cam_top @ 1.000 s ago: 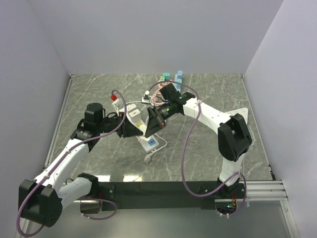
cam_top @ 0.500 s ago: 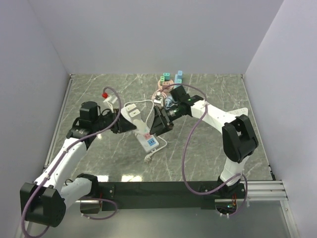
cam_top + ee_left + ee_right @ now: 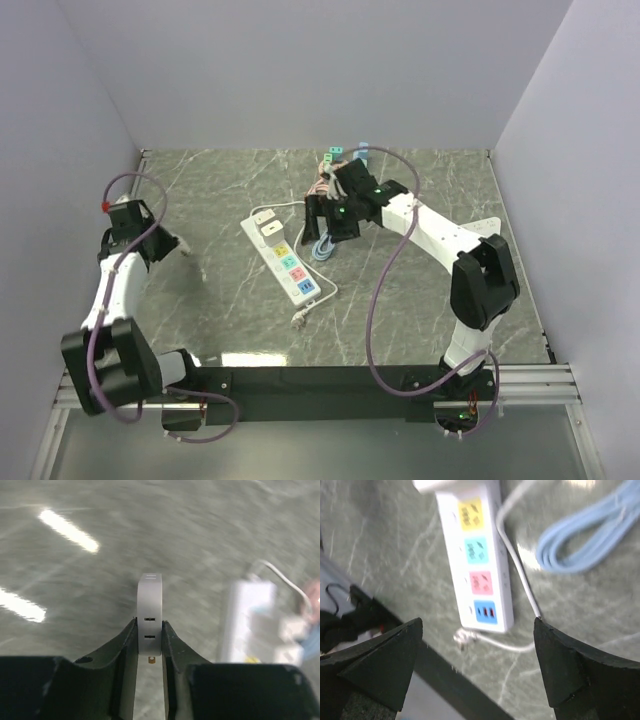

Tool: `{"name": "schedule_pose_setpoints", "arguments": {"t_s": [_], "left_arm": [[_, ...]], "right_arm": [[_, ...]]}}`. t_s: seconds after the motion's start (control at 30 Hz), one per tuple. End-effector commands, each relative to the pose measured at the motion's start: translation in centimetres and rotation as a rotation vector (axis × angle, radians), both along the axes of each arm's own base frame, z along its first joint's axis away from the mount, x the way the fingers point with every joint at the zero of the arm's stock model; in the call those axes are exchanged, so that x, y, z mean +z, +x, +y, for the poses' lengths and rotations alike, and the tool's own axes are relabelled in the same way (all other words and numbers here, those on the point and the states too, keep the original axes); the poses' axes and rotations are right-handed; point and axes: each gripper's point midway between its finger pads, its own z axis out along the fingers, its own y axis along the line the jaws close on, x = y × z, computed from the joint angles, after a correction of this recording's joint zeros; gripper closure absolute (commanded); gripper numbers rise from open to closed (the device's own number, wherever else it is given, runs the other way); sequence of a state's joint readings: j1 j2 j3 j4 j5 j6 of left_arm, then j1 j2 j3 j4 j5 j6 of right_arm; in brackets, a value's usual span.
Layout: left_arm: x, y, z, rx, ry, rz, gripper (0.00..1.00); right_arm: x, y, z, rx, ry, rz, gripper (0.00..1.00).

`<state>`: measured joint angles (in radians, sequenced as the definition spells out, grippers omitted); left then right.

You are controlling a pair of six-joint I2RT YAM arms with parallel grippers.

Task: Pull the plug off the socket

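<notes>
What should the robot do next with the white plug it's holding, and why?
Probably lower the left gripper and set the white plug on the table: it is already out, well apart from the power strip, and the right gripper hangs open.

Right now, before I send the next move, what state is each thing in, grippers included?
Left gripper: shut on the plug.
Plug: out of its socket, away from the power strip.
Right gripper: open, empty.
Power strip: lying flat, coloured sockets empty.
Blue cable: coiled beside the power strip.
White cord: loose, its end unplugged.
</notes>
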<state>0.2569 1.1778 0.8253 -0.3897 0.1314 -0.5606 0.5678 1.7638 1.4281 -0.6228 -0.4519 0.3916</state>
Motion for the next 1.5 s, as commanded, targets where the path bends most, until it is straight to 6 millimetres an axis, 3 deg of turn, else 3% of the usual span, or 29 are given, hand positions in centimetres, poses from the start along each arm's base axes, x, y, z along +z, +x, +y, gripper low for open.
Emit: {"name": "schedule_pose_setpoints", "arguments": {"t_s": [0.0,0.07,0.1,0.13,0.43,0.5,0.53,0.57,0.67,0.8,0.97,1.13,1.23,1.33,1.43,1.47], "left_arm": [[-1.6,0.2,4.5,0.189,0.041,0.059,1.00],[-4.3,0.7,5.1,0.206,0.018,0.132,1.00],[-4.1,0.8,5.8,0.232,0.039,0.131,1.00],[-5.2,0.8,6.4,0.254,0.044,0.168,1.00],[-7.1,-0.2,9.8,0.392,0.065,0.264,0.99],[-7.9,-0.4,9.9,0.396,0.030,0.285,0.91],[-7.8,-0.4,9.9,0.396,0.022,0.285,0.82],[-7.9,-0.4,9.7,0.391,0.014,0.285,0.62],[-7.1,-0.6,9.2,0.380,-0.001,0.248,0.40],[-5.7,-1.5,9.1,0.399,0.013,0.219,0.27],[-5.6,-3.0,9.2,0.437,0.029,0.248,0.12],[-3.7,-4.1,9.0,0.463,0.032,0.218,0.10],[-2.5,-2.8,6.0,0.318,-0.055,0.128,0.26],[-1.6,-1.4,1.7,0.141,-0.150,0.074,0.29],[-0.4,0.3,-3.6,-0.046,-0.171,0.054,0.28],[0.1,0.8,-6.2,-0.120,-0.169,0.044,0.28]], "right_arm": [[1.9,3.2,1.1,-0.094,-0.114,-0.163,0.02],[2.8,4.7,2.2,-0.124,-0.117,-0.204,0.02],[2.1,4.8,2.0,-0.138,-0.138,-0.192,0.02],[2.4,5.3,2.3,-0.149,-0.137,-0.200,0.02],[-2.4,3.3,3.8,-0.075,-0.200,-0.145,0.08],[-3.7,3.1,3.5,-0.080,-0.214,-0.124,0.11],[-4.1,3.1,3.6,-0.079,-0.209,-0.123,0.11],[-4.7,3.0,3.6,-0.075,-0.214,-0.111,0.11],[-5.4,2.1,4.2,-0.033,-0.179,-0.092,0.13],[-6.2,0.9,4.5,0.011,-0.143,-0.067,0.14],[-6.5,-0.2,5.2,0.057,-0.094,-0.040,0.13],[-7.0,-0.9,5.5,0.086,-0.070,-0.017,0.12],[-7.6,-1.3,5.7,0.093,-0.063,-0.003,0.15],[-8.6,-1.4,5.5,0.091,-0.075,0.005,0.16],[-9.4,-1.5,5.7,0.095,-0.074,0.020,0.16],[-9.7,-1.7,5.7,0.101,-0.067,0.034,0.18]]}}
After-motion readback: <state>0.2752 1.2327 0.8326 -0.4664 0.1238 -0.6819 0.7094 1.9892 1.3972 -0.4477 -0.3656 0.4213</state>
